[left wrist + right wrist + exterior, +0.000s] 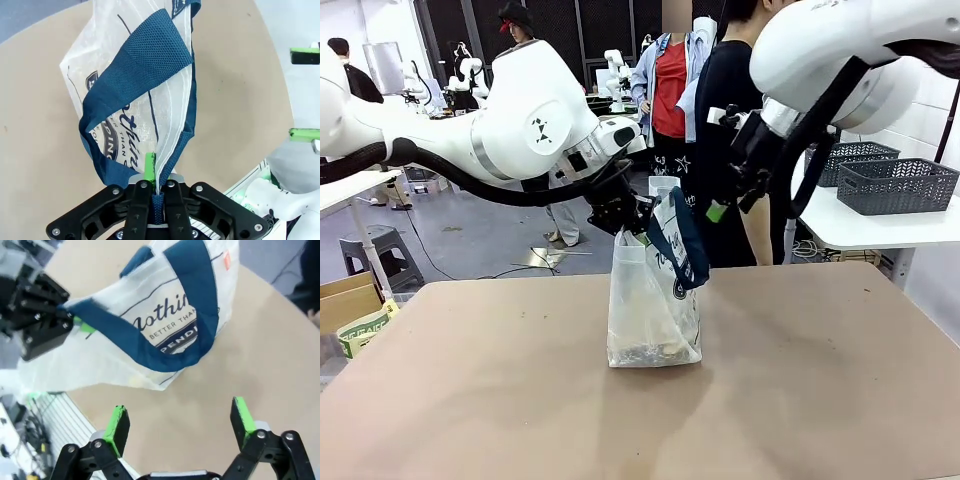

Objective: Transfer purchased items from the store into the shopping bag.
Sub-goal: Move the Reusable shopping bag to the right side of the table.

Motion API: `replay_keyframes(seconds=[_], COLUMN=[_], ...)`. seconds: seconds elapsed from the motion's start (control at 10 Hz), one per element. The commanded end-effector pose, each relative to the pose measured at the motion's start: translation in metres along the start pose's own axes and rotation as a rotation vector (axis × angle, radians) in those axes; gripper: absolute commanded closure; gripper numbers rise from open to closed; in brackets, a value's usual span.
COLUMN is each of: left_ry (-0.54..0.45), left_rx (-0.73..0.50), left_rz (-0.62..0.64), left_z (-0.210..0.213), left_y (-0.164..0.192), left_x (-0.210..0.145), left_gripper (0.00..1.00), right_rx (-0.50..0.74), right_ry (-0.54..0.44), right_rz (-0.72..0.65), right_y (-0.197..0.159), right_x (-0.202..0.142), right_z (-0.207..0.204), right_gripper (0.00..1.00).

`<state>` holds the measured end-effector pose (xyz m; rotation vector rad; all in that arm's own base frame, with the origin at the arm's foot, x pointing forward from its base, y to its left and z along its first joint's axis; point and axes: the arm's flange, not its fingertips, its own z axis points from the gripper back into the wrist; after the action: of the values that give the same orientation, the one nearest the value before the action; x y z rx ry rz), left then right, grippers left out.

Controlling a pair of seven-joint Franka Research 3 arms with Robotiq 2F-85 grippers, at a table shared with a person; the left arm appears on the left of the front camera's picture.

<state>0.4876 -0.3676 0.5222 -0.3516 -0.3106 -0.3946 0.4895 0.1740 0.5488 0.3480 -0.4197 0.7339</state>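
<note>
Left claw [155, 187] pinching bag [650, 310] rim, right claw [180, 422] spread; bag thin, floppy, light, grab by strap [135, 65]

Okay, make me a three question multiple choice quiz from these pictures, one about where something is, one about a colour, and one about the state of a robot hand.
1. Where does the shopping bag stand?
A. On the brown table, near its middle
B. On the floor beside the table
C. Inside a grey basket

2. What colour are the bag's strap handles?
A. Red
B. Dark navy blue
C. Yellow

3. What is the left hand doing?
A. Hanging open with nothing in it
B. Shut on the bag's top edge at a handle
C. Pressing flat on the table

Answers:
1. A, the front view shows the bag's base resting on the tabletop.
2. B, both wrist views show navy webbing.
3. B, the left wrist view shows fabric pinched between its fingers, while the right hand is open above the table.
</note>
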Motion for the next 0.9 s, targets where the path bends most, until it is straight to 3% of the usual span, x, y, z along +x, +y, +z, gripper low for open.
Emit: replay_keyframes(seconds=[0.0, 0.1, 0.2, 0.3, 0.4, 0.8], left_ry=[-0.007, -0.007, -0.007, -0.007, -0.007, -0.007], left_rx=[0.000, 0.000, 0.000, 0.000, 0.000, 0.000], left_rz=[0.003, 0.003, 0.003, 0.003, 0.003, 0.003], left_z=[0.003, 0.003, 0.003, 0.003, 0.003, 0.003], left_y=[0.001, 0.001, 0.001, 0.001, 0.001, 0.001], left_x=[0.000, 0.000, 0.000, 0.000, 0.000, 0.000], left_gripper=[1.00, 1.00, 1.00, 1.00, 1.00, 1.00], right_rx=[0.090, 0.107, 0.087, 0.032, 0.051, 0.051], right_ry=[-0.042, -0.064, -0.091, -0.061, -0.044, -0.044], right_rz=[0.177, 0.292, 0.318, 0.297, 0.266, 0.266], right_y=[-0.007, -0.014, -0.021, -0.022, -0.014, -0.014], right_x=[-0.027, -0.036, -0.042, -0.040, -0.025, -0.025], right_z=[0.001, 0.002, 0.003, 0.000, 0.006, 0.006], right_gripper=[0.00, 0.00, 0.00, 0.00, 0.00, 0.00])
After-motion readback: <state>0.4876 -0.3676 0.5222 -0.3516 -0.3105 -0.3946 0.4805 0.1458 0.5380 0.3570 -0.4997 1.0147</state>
